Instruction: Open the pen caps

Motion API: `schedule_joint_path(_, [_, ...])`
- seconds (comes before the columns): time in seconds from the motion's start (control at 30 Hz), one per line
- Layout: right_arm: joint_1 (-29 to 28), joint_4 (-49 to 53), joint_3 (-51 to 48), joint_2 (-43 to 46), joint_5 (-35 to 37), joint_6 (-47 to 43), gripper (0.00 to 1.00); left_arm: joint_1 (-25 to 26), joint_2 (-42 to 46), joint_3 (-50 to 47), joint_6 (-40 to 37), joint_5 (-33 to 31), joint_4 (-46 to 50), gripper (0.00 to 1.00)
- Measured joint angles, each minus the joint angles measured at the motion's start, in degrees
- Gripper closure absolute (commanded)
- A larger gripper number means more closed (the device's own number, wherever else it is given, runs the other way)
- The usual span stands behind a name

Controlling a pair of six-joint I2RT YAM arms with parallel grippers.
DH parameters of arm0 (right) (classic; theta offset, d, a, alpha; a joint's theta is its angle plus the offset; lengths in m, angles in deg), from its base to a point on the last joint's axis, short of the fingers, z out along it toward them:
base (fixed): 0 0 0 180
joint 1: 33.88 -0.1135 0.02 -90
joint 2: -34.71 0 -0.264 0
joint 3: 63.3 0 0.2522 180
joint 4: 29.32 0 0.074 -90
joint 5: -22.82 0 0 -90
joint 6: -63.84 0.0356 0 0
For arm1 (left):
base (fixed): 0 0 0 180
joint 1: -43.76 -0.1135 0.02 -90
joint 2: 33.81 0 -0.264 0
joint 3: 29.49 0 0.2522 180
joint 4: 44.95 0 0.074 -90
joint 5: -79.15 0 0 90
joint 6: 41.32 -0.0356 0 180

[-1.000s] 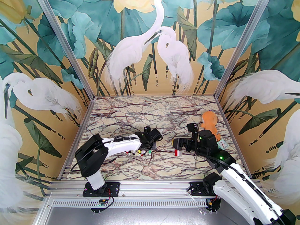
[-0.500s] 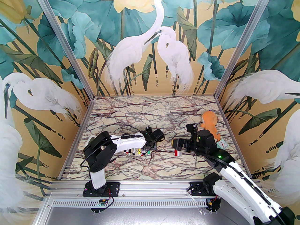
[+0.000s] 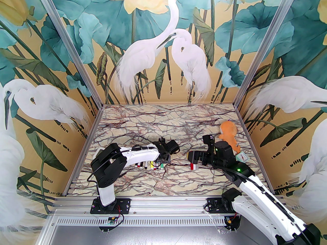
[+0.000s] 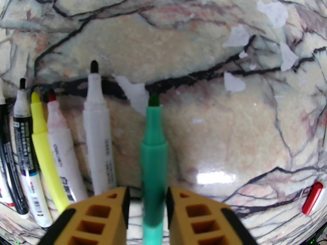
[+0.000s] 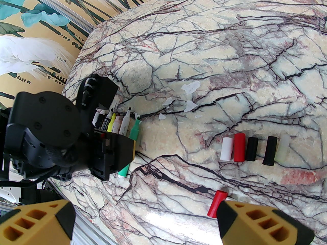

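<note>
Left fingers (image 4: pixel 97 213) stand narrow, one each side of the uncapped green pen (image 4: pixel 153 149), w/ a small gap. Right fingers (image 5: pixel 260 223) are wide apart, holding nothing. Five pen caps (image 5: pixel 251 149) lie in a row on the bench (image 5: pixel 204 60); another red cap (image 5: pixel 216 203) lies just beside a right finger.

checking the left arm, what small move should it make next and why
Probably lift the left gripper straight up off the green pen: its tip is bare, it lies beside the other uncapped pens, and the jaws stand slightly apart around it.
</note>
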Motion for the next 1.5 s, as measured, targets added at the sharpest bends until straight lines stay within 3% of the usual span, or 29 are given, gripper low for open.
schedule_joint_path(0.13, [0.00, 0.00, 0.00, 0.28, 1.31, -0.66, 0.01, 0.00, 4.37, 0.48, -1.73, -0.35, 0.72, 0.47])
schedule_joint_path(0.3, [0.00, 0.02, 0.48, 0.26, 4.28, -1.62, 0.01, -0.37, 11.93, 0.98, -4.76, -0.70, 0.09, 0.01])
schedule_joint_path(0.57, [0.00, -0.61, 4.70, -2.62, 11.91, -3.10, 0.01, -8.96, 28.55, -6.05, -10.64, 0.26, -8.57, 0.00])
schedule_joint_path(0.83, [0.00, -2.43, 5.38, -6.36, 18.60, -3.56, 0.01, -26.64, 42.82, -22.16, -19.08, 3.41, -17.38, 0.00])
schedule_joint_path(1.0, [0.00, -2.75, 5.40, -8.00, 22.16, -4.44, 0.00, -36.94, 46.95, -29.92, -23.85, 5.18, -21.99, 0.00])
schedule_joint_path(1.2, [0.00, -4.09, 5.38, -7.98, 26.45, -5.33, 0.00, -42.07, 48.61, -34.95, -30.25, 3.91, -28.33, 0.00])
schedule_joint_path(1.5, [0.02, -5.20, 5.31, -7.98, 31.82, -8.02, 0.01, -44.70, 47.82, -43.30, -41.48, 1.97, -45.77, 0.00])
